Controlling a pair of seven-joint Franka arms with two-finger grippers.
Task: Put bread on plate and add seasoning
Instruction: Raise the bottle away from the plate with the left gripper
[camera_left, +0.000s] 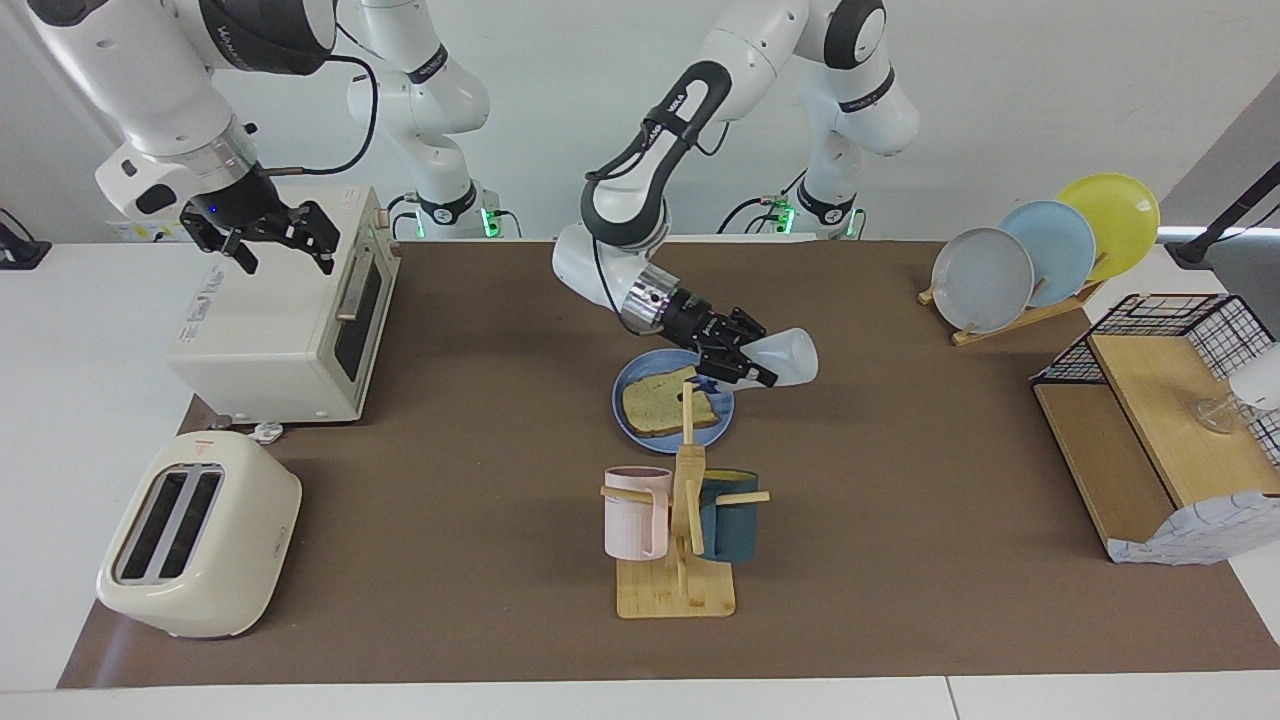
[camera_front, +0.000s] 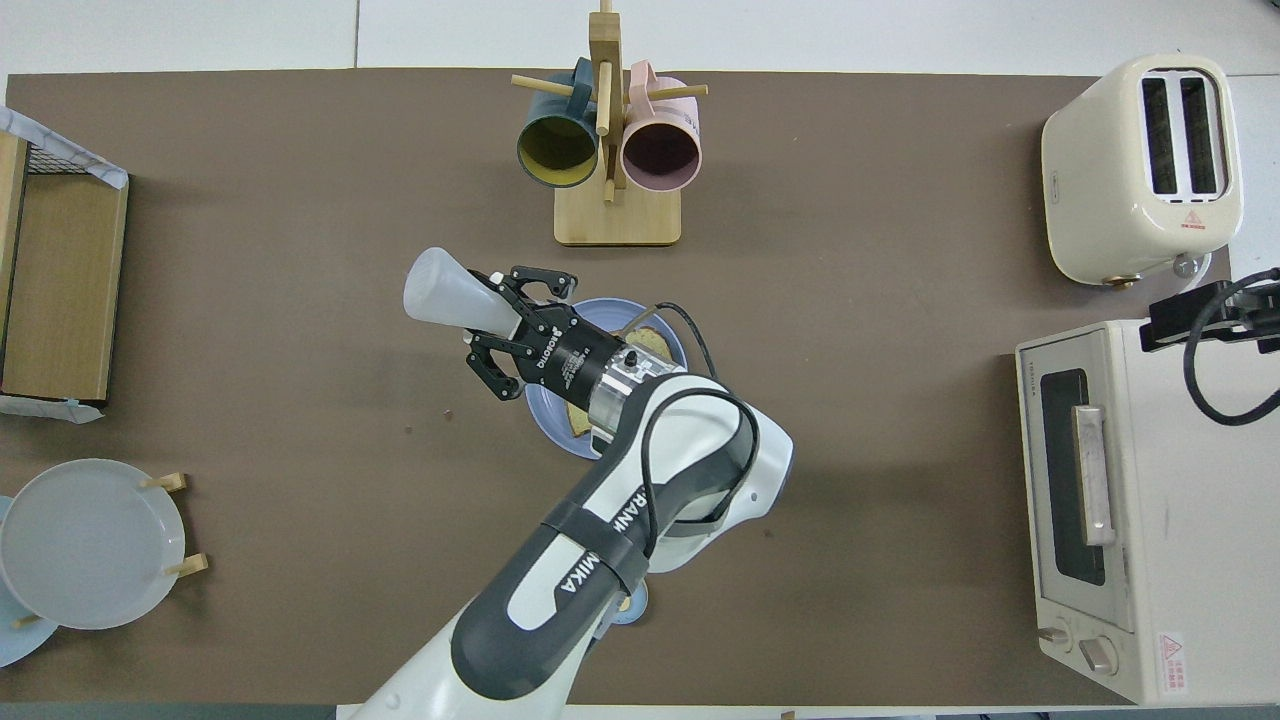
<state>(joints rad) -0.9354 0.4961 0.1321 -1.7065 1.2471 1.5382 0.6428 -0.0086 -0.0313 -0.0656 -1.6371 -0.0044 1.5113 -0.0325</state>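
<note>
The bread (camera_left: 668, 402) lies on the blue plate (camera_left: 625, 425) at mid-table, just nearer the robots than the mug rack (camera_left: 680, 540). Over the plate's edge toward the left arm's end, the left gripper (camera_left: 738, 365) pinches the seasoning bottle (camera_left: 785, 356), tipped on its side with its cap hidden among the fingers. The right gripper (camera_left: 285, 245) waits over the oven (camera_left: 275, 330), fingers spread.

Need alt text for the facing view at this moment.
The left gripper holds the seasoning tipped beside the plate of bread, mid-table. The right gripper waits open above the toaster oven.
</note>
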